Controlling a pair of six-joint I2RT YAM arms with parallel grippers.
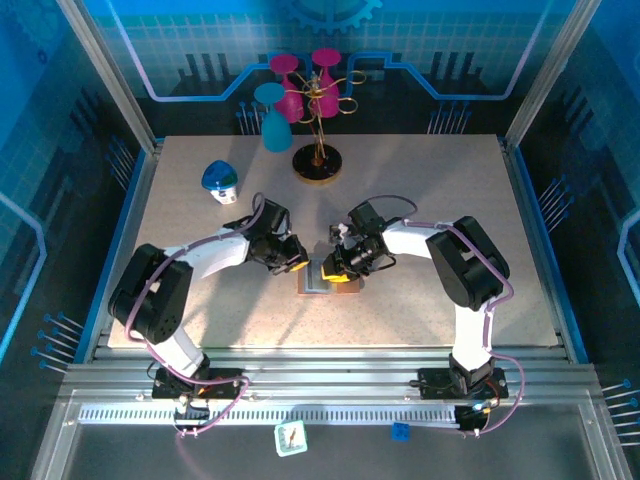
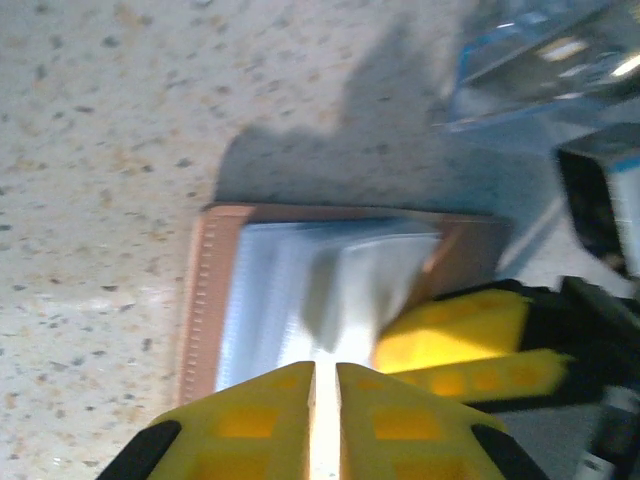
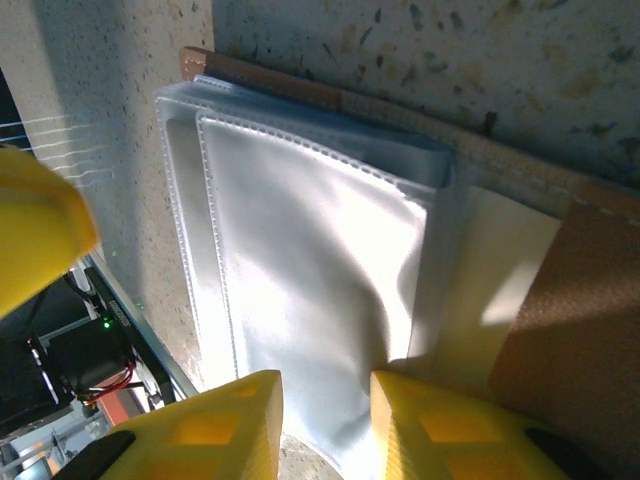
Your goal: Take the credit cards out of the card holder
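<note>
The card holder lies open on the table between both arms. It has a salmon-brown rim and glossy grey-blue pocket panels. No credit card shows; any card is hidden inside the pockets. My left gripper is at the holder's left side, its fingertips almost touching above a panel with only a thin slit between them. My right gripper straddles a lifted, puckered fold of the panel, with a clear gap between its fingers. Its yellow fingers rest by the right brown flap.
Bare table lies just beyond the holder. At the back stand a blue-and-white cap-like object and a gold stand on a dark round base carrying pink and blue cups. Metal rails run along the table's near edge.
</note>
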